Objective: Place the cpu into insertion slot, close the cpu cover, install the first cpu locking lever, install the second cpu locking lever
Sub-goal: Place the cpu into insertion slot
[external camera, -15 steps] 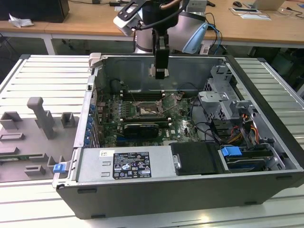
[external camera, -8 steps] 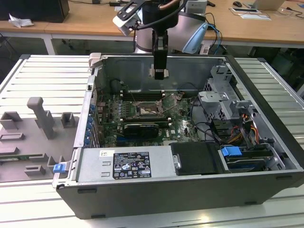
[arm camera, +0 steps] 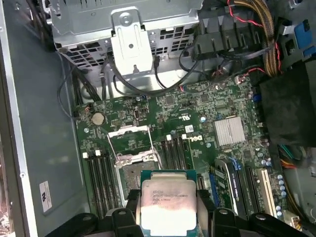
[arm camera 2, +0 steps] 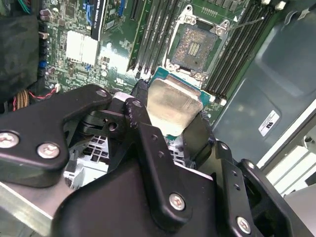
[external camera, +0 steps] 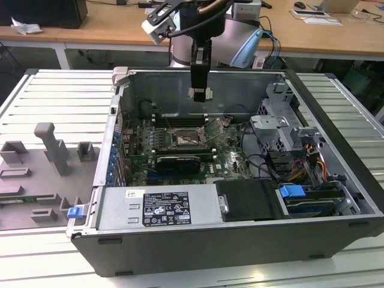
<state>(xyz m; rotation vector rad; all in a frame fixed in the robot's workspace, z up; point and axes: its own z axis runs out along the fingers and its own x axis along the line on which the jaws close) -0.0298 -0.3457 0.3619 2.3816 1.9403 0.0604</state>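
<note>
One small tilt of the cpu [arm camera: 165,205], held tight in the pincer [external camera: 200,93] above the insertion slot [arm camera 2: 196,47], could bend the slot's tiny pins.

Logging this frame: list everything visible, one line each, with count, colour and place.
cpu: one, silver-beige, in the claw above the motherboard
insertion slot: one, dark with silver rim, empty, on the motherboard
cpu cover: one, silver, swung open beside the insertion slot
motherboard: one, green, inside the case
computer case: one, dark grey, open, on the table
power supply: one, silver, case's near edge in the exterior view
fixtures: several, grey, on the table at the exterior view's left
table: one, pale slatted, under the case
claw: one, black, shut on the cpu
</note>
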